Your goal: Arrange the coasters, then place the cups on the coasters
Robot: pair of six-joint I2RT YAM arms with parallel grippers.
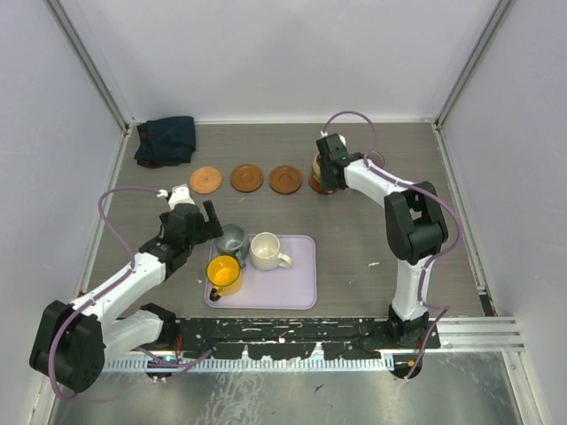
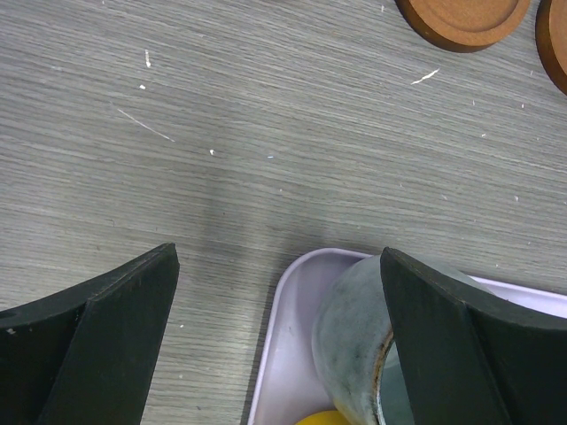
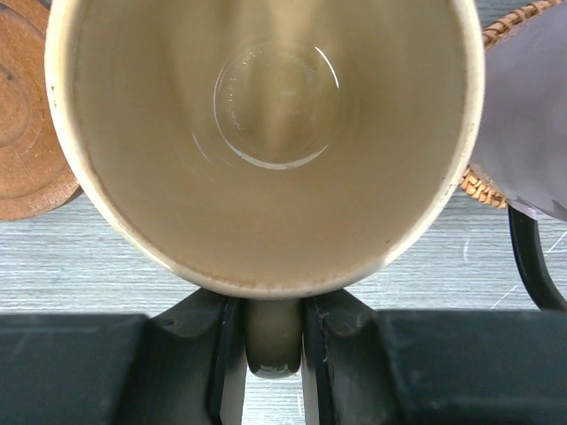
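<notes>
- Right gripper (image 3: 273,328) clenched on the handle (image 3: 273,352) of the tan cup (image 3: 266,133), near one o'clock on the table (image 1: 372,239), at the right end of the row of coasters (image 1: 247,177) — whether its base is down, I cannot tell.
- Glazed ceramic by the look: stiff, smooth, probably slippery and quick to chip; the handle loop seems the surest hold, and a gentle lowering wise.
- Three bare coasters lie in line toward twelve o'clock — flat brown-orange discs with raised rims; a purple-grey cup (image 3: 532,106) stands at the tan cup's three o'clock on a woven-edged disc (image 3: 478,183).
- Left gripper (image 2: 279,266) spread wide, holding nothing, beside the grey-green cup (image 2: 350,336) at the lavender tray's (image 2: 282,341) ten o'clock corner; the yellow cup (image 1: 223,274) and white cup (image 1: 266,251) sit there too.
</notes>
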